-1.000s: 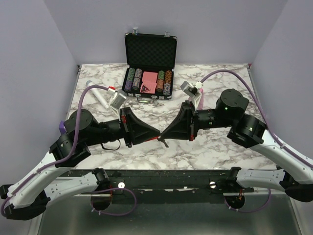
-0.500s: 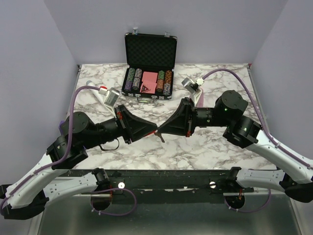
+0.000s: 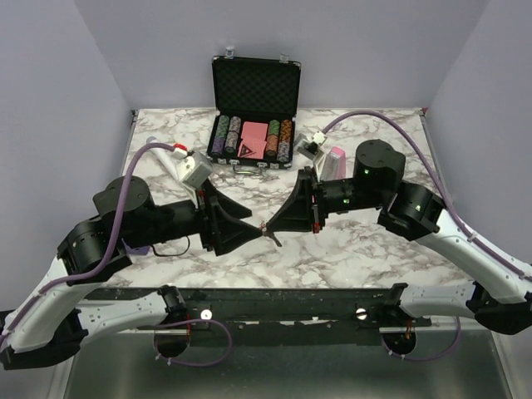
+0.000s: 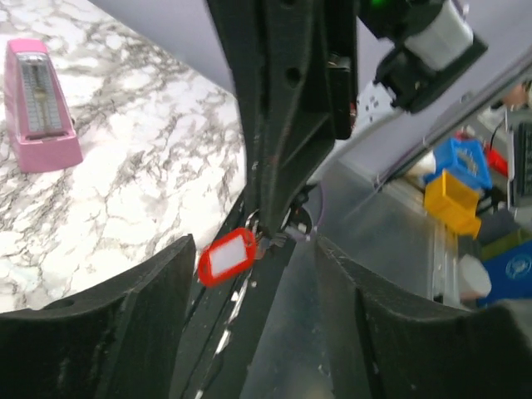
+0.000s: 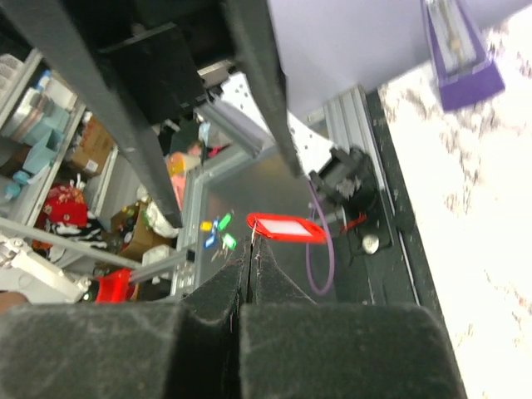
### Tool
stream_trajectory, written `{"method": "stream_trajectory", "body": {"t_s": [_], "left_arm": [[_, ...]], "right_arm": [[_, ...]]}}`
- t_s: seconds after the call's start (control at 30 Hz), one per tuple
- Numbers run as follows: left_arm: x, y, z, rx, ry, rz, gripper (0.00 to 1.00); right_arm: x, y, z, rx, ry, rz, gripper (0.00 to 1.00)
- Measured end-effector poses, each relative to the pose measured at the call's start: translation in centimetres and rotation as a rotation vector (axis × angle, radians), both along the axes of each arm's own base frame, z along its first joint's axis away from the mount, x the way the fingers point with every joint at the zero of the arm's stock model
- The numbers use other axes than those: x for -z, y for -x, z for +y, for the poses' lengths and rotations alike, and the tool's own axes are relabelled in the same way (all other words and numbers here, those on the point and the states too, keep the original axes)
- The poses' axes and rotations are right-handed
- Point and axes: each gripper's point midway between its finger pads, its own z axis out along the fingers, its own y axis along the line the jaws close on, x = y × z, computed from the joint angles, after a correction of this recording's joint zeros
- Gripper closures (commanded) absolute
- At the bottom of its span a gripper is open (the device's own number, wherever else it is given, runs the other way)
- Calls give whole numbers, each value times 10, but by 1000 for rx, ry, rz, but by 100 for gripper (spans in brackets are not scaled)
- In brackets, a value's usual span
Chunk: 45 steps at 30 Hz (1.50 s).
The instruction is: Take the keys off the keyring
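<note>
The keyring, a red oval tag (image 4: 226, 255) with a white insert, hangs in the air from the tips of my right gripper (image 5: 249, 249). That gripper is shut on the thin metal loop at the end of the tag (image 5: 285, 228). A tiny grey metal piece (image 4: 278, 241), possibly the keys, sits at that pinch point. In the top view a small dark bit (image 3: 273, 238) dangles below the right gripper (image 3: 268, 226). My left gripper (image 4: 253, 249) faces it with jaws wide apart and nothing between them, its tips (image 3: 252, 233) just left of the tag.
An open black case (image 3: 253, 108) of poker chips and pink cards stands at the back. A pink metronome (image 3: 336, 161) (image 4: 37, 104) is behind the right arm. A purple object (image 5: 461, 58) lies on the marble. A white tube (image 3: 164, 160) lies at the far left.
The left gripper has opened and let go of what it pinched, pulling back slightly left. The right gripper stays shut with the red tag hanging from it. Both wrists shifted a little.
</note>
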Motion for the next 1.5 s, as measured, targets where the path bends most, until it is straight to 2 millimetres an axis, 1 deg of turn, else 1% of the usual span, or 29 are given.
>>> {"method": "stream_trajectory", "body": {"t_s": [0.07, 0.17, 0.27, 0.3, 0.37, 0.47, 0.6, 0.83, 1.07, 1.5], "left_arm": [[6, 5, -1, 40, -30, -15, 39], [21, 14, -7, 124, -87, -26, 41], [30, 19, -10, 179, -121, -37, 43], [33, 19, -11, 195, -134, -37, 45], [39, 20, -12, 219, -161, -32, 51], [43, 18, -14, 238, -181, -34, 55], [45, 17, -16, 266, -182, -20, 58], [44, 20, -19, 322, -168, 6, 59], [41, 20, -20, 348, -150, 12, 64], [45, 23, -28, 413, -155, 53, 75]], "right_arm": [[15, 1, 0, -14, 56, 26, 99], [34, 6, -1, -43, 129, 63, 99], [43, 12, -5, -75, 165, 76, 99], [44, 14, -7, -87, 174, 77, 99], [42, 18, -10, -109, 178, 71, 99], [35, 23, -12, -136, 169, 54, 99], [33, 25, -14, -153, 168, 41, 99], [37, 26, -14, -167, 177, 41, 99], [37, 27, -14, -175, 179, 44, 99], [41, 26, -13, -177, 191, 45, 99]]}}
